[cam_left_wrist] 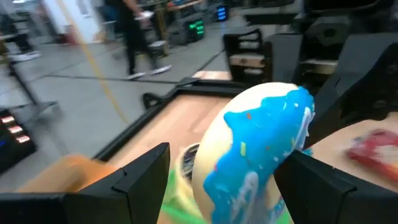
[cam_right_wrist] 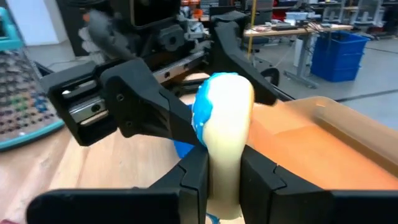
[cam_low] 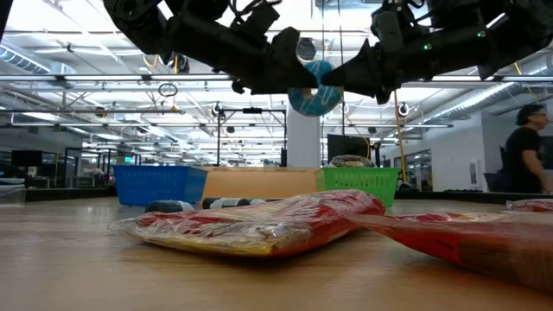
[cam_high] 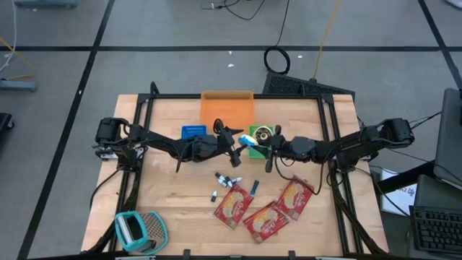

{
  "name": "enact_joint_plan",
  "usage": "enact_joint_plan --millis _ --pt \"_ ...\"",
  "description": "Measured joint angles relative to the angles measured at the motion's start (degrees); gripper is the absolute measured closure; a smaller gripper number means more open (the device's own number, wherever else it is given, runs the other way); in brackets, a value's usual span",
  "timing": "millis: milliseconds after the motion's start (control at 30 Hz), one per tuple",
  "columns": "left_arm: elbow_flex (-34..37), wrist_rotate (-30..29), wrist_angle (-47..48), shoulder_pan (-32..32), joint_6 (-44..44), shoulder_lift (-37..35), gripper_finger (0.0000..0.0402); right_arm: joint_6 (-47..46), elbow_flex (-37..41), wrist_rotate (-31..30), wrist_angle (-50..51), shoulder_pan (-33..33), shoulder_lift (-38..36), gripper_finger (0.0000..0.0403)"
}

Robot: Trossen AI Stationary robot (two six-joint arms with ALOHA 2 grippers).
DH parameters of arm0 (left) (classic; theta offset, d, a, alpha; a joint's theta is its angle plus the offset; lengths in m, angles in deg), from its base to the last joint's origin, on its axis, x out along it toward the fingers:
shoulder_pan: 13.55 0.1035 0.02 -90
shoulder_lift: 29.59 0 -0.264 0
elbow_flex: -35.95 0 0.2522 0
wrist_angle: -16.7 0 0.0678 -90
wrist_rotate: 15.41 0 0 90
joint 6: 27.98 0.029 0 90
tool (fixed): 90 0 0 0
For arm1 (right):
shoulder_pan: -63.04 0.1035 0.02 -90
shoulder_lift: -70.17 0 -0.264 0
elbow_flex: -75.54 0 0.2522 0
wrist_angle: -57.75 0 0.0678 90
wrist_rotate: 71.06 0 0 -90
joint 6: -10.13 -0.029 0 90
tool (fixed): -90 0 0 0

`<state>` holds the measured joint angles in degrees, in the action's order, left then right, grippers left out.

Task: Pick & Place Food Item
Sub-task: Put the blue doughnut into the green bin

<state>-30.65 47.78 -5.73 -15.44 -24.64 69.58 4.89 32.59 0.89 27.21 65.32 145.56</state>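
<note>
A doughnut with blue icing (cam_low: 313, 91) hangs in the air above the middle of the table, over the green basket (cam_high: 254, 141). My right gripper (cam_right_wrist: 224, 171) reaches in from the table's right and is shut on it. My left gripper (cam_left_wrist: 224, 165) comes in from the left and faces it. It is open, with one finger (cam_left_wrist: 143, 171) on each side of the doughnut (cam_left_wrist: 255, 149). A gap shows on one side. In the high view the two grippers meet at the centre (cam_high: 249, 143). My right gripper pinches the doughnut's rim (cam_right_wrist: 224, 186) between its two fingers, one on each flat face. The fingers lie about level and come from the table's right side. The doughnut stands on edge beyond the fingertips, iced face toward one side, lifted clear of the table.
A blue basket (cam_high: 193, 132), an orange tray (cam_high: 227, 108) and the green basket stand in a row at the back. Red snack packets (cam_high: 263, 209) and small dark items (cam_high: 227, 180) lie near the front. A teal mesh-sided bag is at the front left. A person (cam_low: 523, 147) stands beyond the table.
</note>
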Motion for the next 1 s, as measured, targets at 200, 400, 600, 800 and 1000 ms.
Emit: enact_joint_plan --millis 200,400,600,800,1000 --pt "0.0 -1.2 5.4 -0.2 -0.8 0.0 0.0123 0.1 0.0 -0.3 0.3 -0.1 0.1 0.0349" --pt "0.0 2.7 7.9 -0.6 -0.9 0.0 0.0123 0.1 0.0 -0.4 0.1 -1.6 0.1 0.0349" --pt "0.0 7.7 8.0 -0.8 -2.3 0.0 0.0123 0.9 0.0 -0.1 0.2 -2.6 0.0 0.0349" --pt "0.0 11.2 7.9 -0.8 -3.5 0.0 0.0123 1.8 0.1 0.1 2.5 -3.4 -2.5 0.0349" --pt "0.0 9.2 7.5 -0.4 -2.6 0.0 0.0123 3.1 0.1 0.1 9.7 -3.4 -7.8 0.0349"
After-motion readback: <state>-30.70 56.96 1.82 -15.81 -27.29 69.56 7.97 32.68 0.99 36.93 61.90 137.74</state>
